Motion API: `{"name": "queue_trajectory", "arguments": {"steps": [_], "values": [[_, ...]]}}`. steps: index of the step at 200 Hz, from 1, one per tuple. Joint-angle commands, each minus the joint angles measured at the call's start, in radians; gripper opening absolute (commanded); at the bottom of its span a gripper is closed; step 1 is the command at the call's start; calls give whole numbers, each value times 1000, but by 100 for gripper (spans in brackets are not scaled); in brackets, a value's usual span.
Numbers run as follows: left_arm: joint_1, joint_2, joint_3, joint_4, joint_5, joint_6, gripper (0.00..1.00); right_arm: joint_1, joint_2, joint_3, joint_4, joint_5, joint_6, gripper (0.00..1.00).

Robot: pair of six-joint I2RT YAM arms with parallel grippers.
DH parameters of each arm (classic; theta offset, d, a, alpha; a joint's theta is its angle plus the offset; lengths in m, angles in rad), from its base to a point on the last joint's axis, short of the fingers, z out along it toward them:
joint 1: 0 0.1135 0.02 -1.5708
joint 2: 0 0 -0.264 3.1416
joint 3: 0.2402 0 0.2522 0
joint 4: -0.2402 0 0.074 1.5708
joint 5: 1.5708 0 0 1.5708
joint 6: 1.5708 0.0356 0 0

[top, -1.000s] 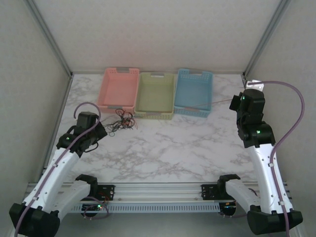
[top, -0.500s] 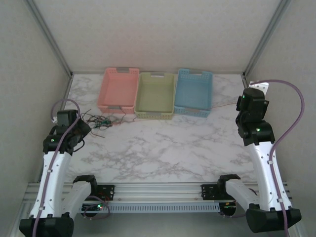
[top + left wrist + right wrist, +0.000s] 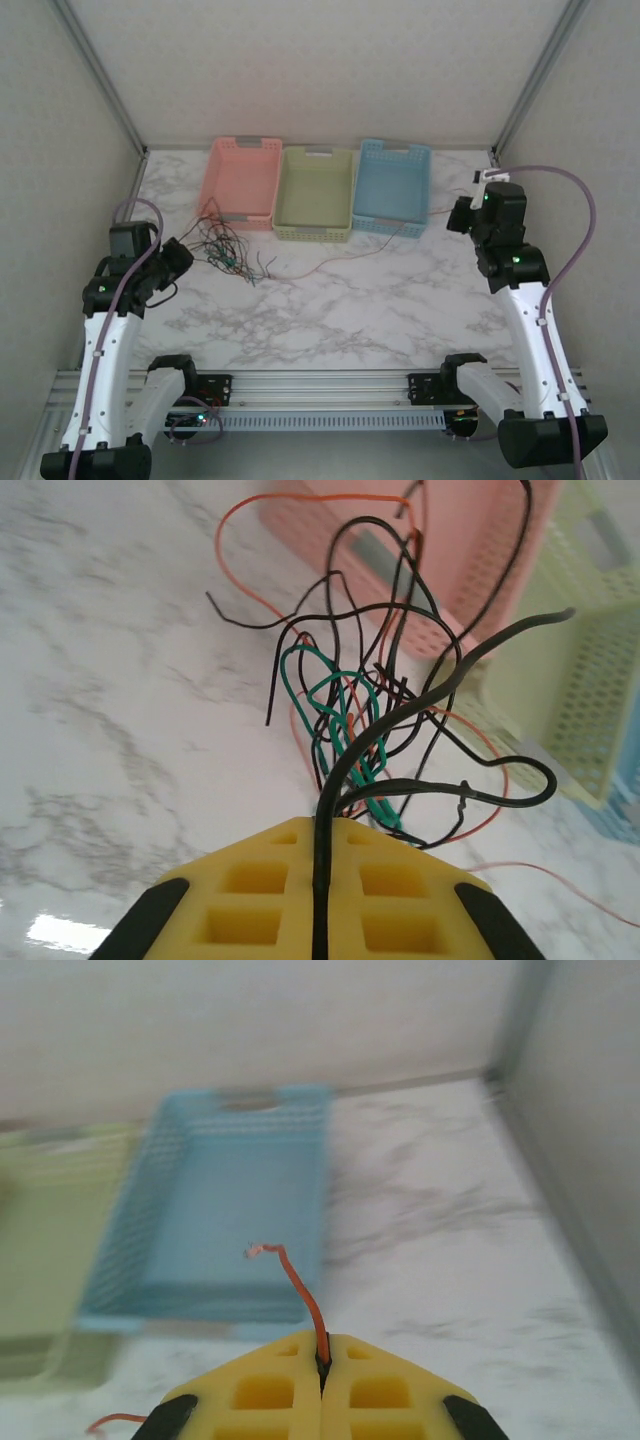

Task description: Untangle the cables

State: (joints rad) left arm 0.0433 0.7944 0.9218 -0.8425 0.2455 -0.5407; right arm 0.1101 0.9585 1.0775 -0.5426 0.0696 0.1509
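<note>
Left fingers [image 3: 265, 875] pinch a black cable [image 3: 321, 798] of the loosened tangle [image 3: 228, 250] before the pink basket [image 3: 240, 180]. The red-brown cable [image 3: 303, 1305], taut a moment ago, now sags across the tabletop [image 3: 400, 300] to the clamped right fingers [image 3: 270, 1385]: probably nearly free.

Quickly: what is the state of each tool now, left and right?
Left tool: closed, holding a black cable.
Right tool: closed, holding a red-orange cable.

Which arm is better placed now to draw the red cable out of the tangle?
Right, probably. The right gripper is shut on the red cable near the blue basket; the left gripper is shut on a black cable at the tangle, so it can anchor.
</note>
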Motion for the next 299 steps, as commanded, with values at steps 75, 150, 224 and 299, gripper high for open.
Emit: {"name": "queue_trajectory", "arguments": {"steps": [75, 150, 224, 299], "values": [[-3, -32, 83, -10, 177, 45, 0, 158, 87, -221, 8, -180, 108, 29], [-3, -27, 177, -55, 179, 14, 0, 331, 113, -174, 121, -276, 24, 50], [-5, -25, 259, -98, 192, -13, 0, 725, 492, -116, 442, -389, -34, 48], [-5, -29, 302, -128, 199, -14, 0, 893, 764, -4, 613, -465, -35, 49]]}}
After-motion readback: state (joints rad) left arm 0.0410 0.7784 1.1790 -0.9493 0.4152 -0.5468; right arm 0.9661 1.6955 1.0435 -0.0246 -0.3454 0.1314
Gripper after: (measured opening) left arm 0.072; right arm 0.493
